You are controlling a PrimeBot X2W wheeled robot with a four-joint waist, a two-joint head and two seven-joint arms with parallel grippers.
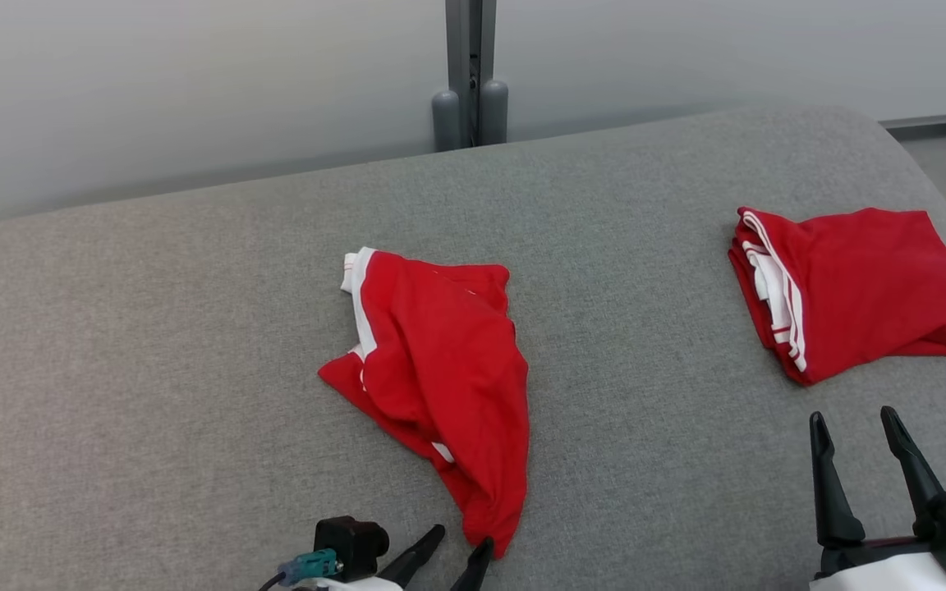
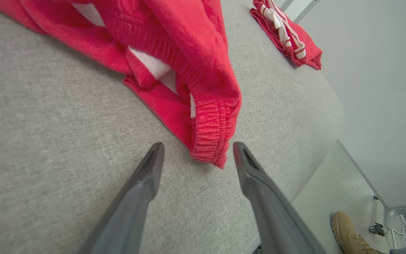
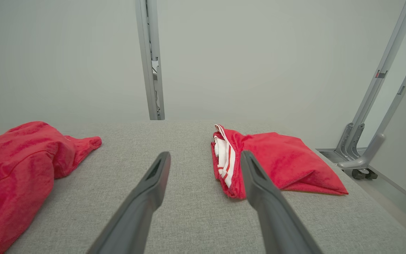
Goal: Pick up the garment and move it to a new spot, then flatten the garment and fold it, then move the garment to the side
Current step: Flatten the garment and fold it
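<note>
We judge the task to be near its beginning. The garment lies in a crumpled heap in the middle of the grey cloth-covered counter, bunched and twisted, with white trim showing along its far edge. It is neither flattened nor folded, and it has not been set aside. Whether it already lies in its new spot we cannot say from how it lies.

Our left hand sits low at the garment's near tip with its fingers spread. In the left wrist view the gathered elastic end hangs just in front of the gap between them, touching neither finger as far as we can see, so nothing is pinched yet.

Our right hand is also spread and empty, well apart from the heap. It is near a second red garment that lies neatly folded toward the right end of the counter. That one may be a piece already finished, though the pictures do not settle it.

Left to do, as we read it: grip, lift and move, flatten, fold, and move to the side.
</note>
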